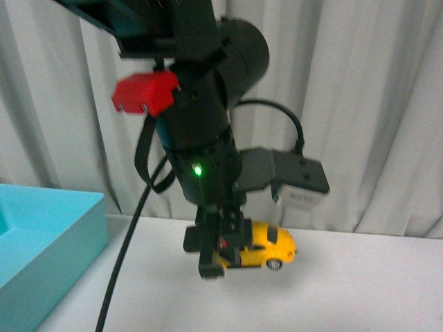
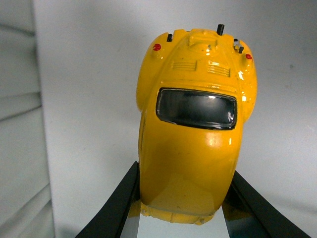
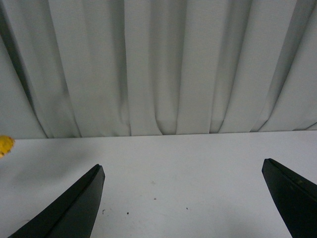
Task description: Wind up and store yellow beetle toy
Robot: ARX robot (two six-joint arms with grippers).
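Observation:
The yellow beetle toy (image 1: 266,247) hangs just above the white table, held at one end by my left gripper (image 1: 220,257), which is shut on it. In the left wrist view the yellow beetle toy (image 2: 195,129) fills the middle, its dark window facing the camera, and both black fingers (image 2: 116,206) press its sides. My right gripper (image 3: 183,171) stands open over bare table, nothing between its fingers (image 3: 81,206). A sliver of the yellow toy (image 3: 5,145) shows at that view's edge.
A turquoise box (image 1: 41,238) sits at the table's left, open on top. Pale curtains (image 1: 374,104) hang behind the table. A black cable (image 1: 128,242) runs down from the left arm past the box.

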